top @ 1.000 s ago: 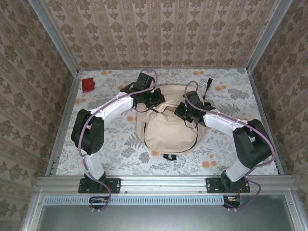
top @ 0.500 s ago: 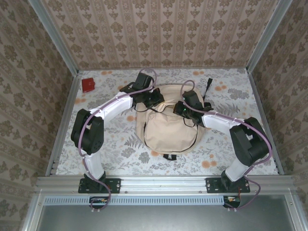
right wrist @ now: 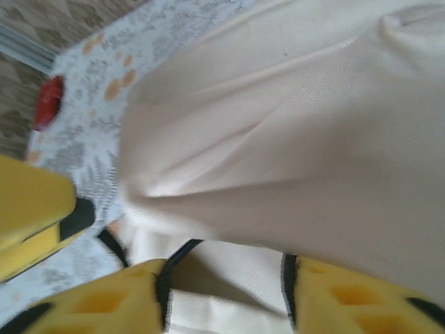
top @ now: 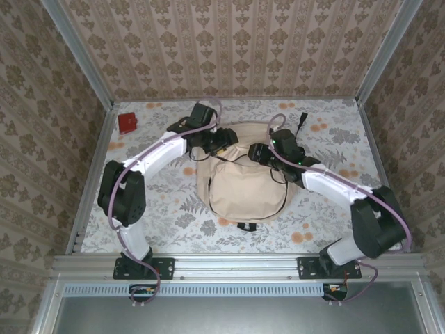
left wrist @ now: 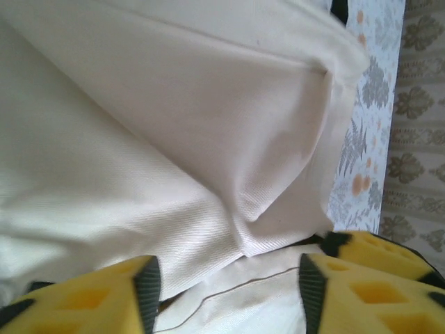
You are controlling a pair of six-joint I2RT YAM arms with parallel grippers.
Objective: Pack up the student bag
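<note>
While working over the student bag, lying flat on the counter between the two arms, treat it as soft and light: creased beige cloth, likely to sag rather than lift as one piece. Note the left gripper and the right gripper close together over the middle of the bag's far half, both with fingers parted, holding nothing, slack fabric just beneath. Pinch a raised fold or seam among the bunched cloth near the bag's far end, not the smooth front panel.

Beige damask-papered walls around a floral-patterned table, aluminium-framed
</note>
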